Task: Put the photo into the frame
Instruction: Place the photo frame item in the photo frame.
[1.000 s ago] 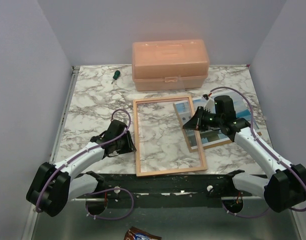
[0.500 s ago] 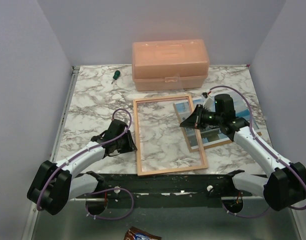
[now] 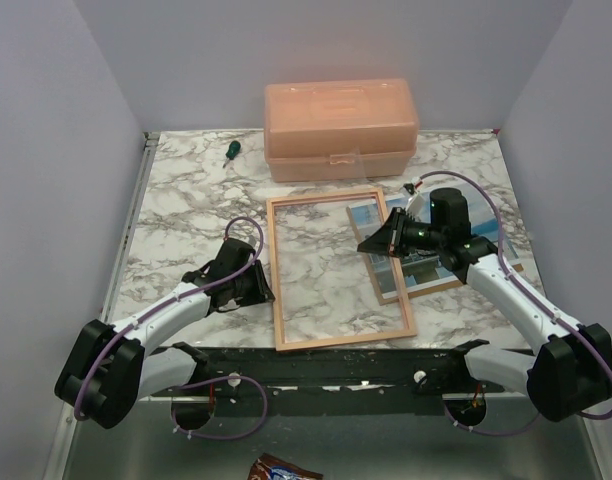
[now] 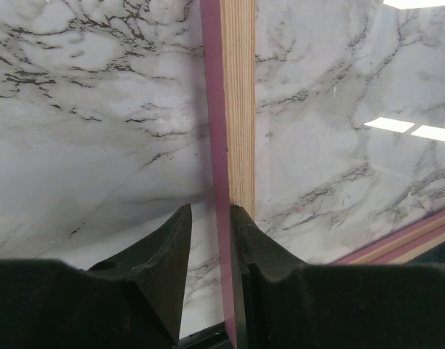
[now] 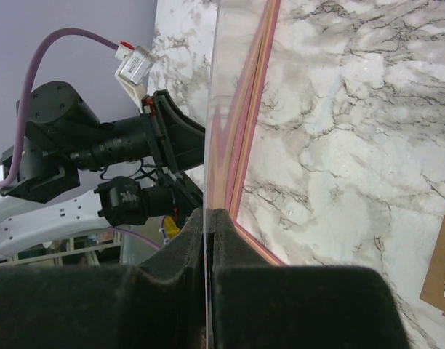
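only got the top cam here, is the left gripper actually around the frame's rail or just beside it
observer: around it. in the left wrist view the left gripper straddles the frame rail, one finger at the wood side, a sliver of table showing between the other finger and the pink edge
operator: right one holding anything
observer: yes. the right wrist view shows the right gripper shut on a thin clear sheet, seen edge-on
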`<state>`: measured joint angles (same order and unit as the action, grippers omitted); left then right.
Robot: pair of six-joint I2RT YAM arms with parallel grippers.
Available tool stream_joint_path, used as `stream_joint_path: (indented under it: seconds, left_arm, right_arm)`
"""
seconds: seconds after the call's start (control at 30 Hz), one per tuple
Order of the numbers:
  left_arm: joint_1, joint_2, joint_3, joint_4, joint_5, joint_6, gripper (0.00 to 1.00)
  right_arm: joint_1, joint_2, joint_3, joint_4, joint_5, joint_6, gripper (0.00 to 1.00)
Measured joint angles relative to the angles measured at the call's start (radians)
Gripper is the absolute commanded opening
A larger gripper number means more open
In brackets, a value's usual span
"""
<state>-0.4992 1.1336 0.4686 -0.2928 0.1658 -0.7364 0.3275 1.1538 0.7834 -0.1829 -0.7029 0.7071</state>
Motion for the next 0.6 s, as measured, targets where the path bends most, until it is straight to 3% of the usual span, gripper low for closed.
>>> stream_joint_path:
  seconds: [0.6]
  left_arm:
    - [0.001, 0.004, 0.0, 0.005, 0.004, 0.005, 0.28]
  right_arm:
    - [0.0, -0.003, -0.065, 0.113, -0.04, 0.02, 0.01]
